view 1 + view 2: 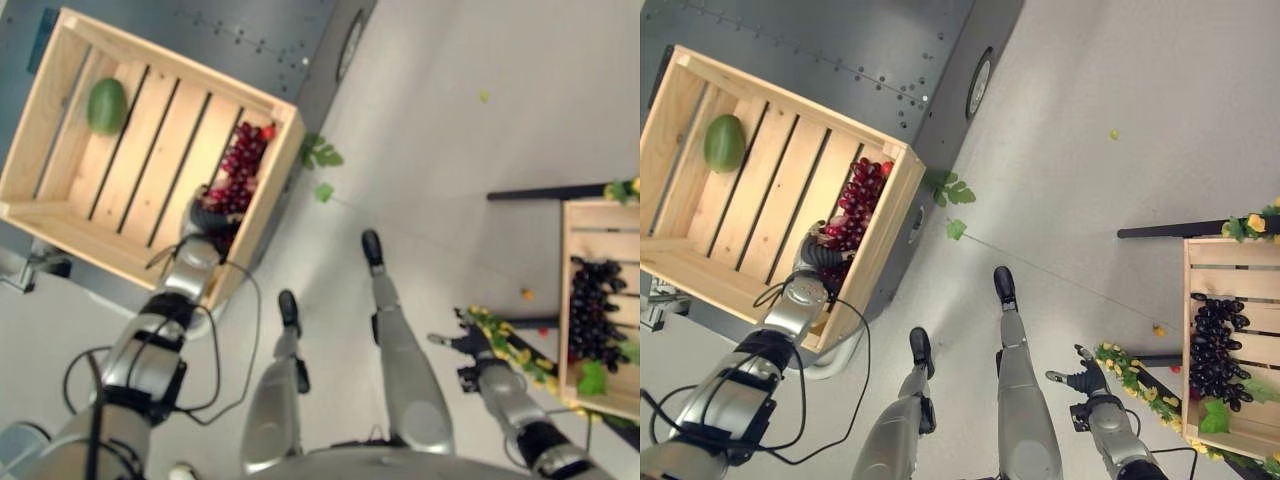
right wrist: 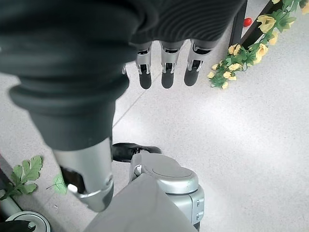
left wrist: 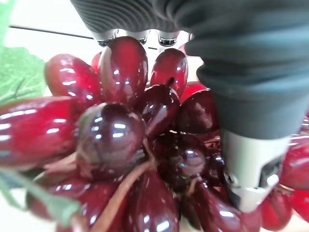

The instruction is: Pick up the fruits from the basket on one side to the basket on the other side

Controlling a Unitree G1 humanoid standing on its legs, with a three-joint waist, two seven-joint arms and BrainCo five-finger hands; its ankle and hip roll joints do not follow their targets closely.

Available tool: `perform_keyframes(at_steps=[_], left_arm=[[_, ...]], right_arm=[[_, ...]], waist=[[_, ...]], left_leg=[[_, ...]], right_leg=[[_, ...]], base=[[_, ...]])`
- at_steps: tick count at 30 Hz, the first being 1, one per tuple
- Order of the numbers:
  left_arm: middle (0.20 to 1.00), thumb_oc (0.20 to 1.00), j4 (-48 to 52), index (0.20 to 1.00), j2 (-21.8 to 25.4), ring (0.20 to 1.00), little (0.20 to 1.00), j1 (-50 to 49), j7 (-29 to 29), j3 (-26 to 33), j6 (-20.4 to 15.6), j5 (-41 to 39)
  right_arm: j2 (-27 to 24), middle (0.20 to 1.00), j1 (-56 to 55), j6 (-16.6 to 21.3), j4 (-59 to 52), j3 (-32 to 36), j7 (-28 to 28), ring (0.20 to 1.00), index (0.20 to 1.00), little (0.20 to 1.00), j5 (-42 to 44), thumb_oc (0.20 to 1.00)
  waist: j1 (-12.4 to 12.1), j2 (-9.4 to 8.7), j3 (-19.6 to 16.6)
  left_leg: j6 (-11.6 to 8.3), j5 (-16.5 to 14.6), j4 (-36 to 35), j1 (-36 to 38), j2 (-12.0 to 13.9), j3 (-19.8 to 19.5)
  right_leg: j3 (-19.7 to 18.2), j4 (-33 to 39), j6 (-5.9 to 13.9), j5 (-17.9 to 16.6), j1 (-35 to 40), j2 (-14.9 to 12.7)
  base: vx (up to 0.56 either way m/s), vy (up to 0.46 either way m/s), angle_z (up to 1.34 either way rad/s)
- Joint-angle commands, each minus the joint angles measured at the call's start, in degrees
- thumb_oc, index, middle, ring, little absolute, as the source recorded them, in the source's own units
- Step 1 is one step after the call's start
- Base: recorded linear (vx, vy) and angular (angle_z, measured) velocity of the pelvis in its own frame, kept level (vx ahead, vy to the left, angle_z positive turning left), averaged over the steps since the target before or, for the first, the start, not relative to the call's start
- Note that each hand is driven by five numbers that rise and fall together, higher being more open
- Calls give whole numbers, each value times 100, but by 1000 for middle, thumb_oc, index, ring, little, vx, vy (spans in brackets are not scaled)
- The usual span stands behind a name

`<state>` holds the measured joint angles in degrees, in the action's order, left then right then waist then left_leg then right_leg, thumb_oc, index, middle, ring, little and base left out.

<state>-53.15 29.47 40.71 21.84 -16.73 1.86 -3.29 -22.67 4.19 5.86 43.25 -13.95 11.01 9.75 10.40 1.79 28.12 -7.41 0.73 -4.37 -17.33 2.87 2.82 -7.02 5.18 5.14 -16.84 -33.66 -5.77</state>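
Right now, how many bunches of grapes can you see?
2. A red bunch lies in the left crate, under the left hand. A dark bunch lies in the right crate. That crate is cut off, so more may be hidden.

Place type: a staged indoor test area, like a lab or demo space.
Floor: smooth pale grey speckled floor (image 1: 1120, 90), seamless apart from one thin line, running under the right hand.
Platform: dark grey metal platform (image 1: 840, 40) with rows of rivets, beyond the left hand (image 1: 818, 258); it carries a slatted wooden crate (image 1: 680, 150).
Second crate: another wooden crate (image 1: 1230, 350) just past the right hand (image 1: 1085, 380), on a black frame (image 1: 1170, 228).
Props: glossy, plastic-looking red grapes (image 3: 120, 135), dark grapes (image 1: 1215, 345) and a green fruit (image 1: 724, 142).
Decoration: a garland of yellow flowers (image 2: 241, 58) and loose green leaves (image 1: 950, 190) on the floor.
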Motion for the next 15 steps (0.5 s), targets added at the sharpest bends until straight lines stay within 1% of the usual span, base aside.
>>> perform_keyframes(at_steps=[1, 6, 7, 9, 10, 15], left_arm=[[1000, 1000, -793, 1000, 205, 1000, 1000, 349, -113, -59, 132, -88], [1000, 1000, -737, 1000, 180, 1000, 1000, 380, -170, -243, 157, 201], [592, 592, -737, 592, 180, 592, 592, 380, -170, -243, 157, 201], [288, 288, -711, 288, 166, 288, 288, 404, -197, -351, 192, 382], [200, 200, -678, 200, 170, 200, 200, 409, -186, -379, 194, 445], [200, 200, -619, 200, 138, 200, 200, 400, -140, -401, 186, 515]], right_arm=[[-79, 1000, -399, 167, -309, -140, 109, 1000, 1000, 1000, 160, 1000], [-101, 1000, -438, 239, -423, -110, 151, 1000, 1000, 1000, 193, 1000], [-101, 1000, -439, 238, -423, -110, 151, 1000, 1000, 1000, 193, 1000], [-108, 1000, -450, 277, -464, -114, 161, 1000, 1000, 1000, 199, 1000], [-114, 1000, -457, 289, -486, -112, 172, 1000, 1000, 1000, 204, 1000], [-113, 1000, -476, 320, -537, -116, 190, 1000, 1000, 1000, 199, 1000]], waist=[[154, -347, -40], [167, -372, -31], [167, -372, -32], [173, -373, -27], [168, -375, -22], [163, -397, -19]], left_leg=[[233, 631, 176, -1030, -250, -398], [232, 630, 206, -1111, -246, -425], [232, 630, 206, -1111, -246, -425], [232, 632, 204, -1144, -262, -432], [231, 632, 204, -1161, -269, -433], [233, 643, 205, -1209, -268, -468]], right_leg=[[104, -192, 276, 487, -128, 221], [94, -218, 270, 491, -197, 228], [94, -218, 270, 491, -197, 228], [93, -210, 272, 489, -211, 230], [92, -209, 272, 487, -224, 230], [100, -204, 269, 488, -254, 241]], base=[[0, 0, 0], [0, 0, 0], [0, 0, 0], [-2, 0, 2], [0, 0, 0], [0, 0, 0]])
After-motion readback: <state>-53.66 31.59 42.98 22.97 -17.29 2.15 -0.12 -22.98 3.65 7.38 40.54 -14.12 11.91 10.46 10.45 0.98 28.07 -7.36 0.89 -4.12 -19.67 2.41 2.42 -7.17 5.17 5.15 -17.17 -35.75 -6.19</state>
